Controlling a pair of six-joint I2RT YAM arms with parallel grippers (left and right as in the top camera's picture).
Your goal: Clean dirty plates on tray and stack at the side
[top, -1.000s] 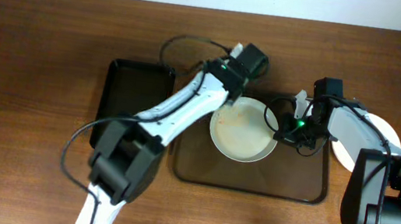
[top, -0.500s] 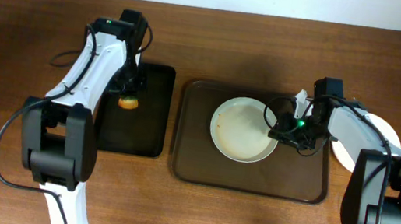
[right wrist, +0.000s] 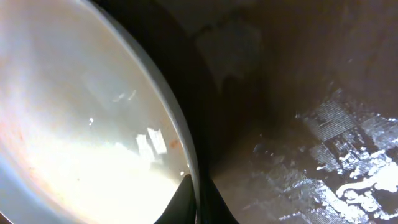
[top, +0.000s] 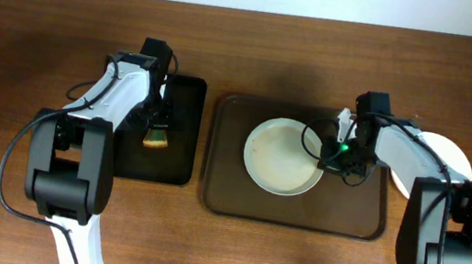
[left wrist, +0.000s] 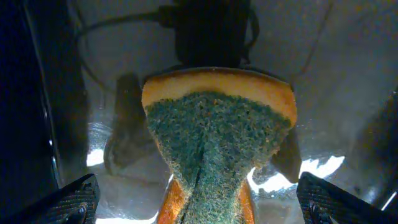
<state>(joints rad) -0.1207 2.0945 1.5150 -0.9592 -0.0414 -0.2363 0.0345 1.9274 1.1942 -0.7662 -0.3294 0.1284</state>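
Since a second ago the left fingers swung to the black tray, now wide, sponge dropped. Right fingers pinch the rim of the plate on the brown tray, seemingly wiped; next, lift it level onto the side plate.

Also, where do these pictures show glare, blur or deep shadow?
Left wrist: the sponge is sharp, white glare patches lie on the black tray beside it, the left edge is nearly black. Right wrist: the plate is very near, soft and washed out; the brown tray glints at the right. Overhead: even light, sharp.
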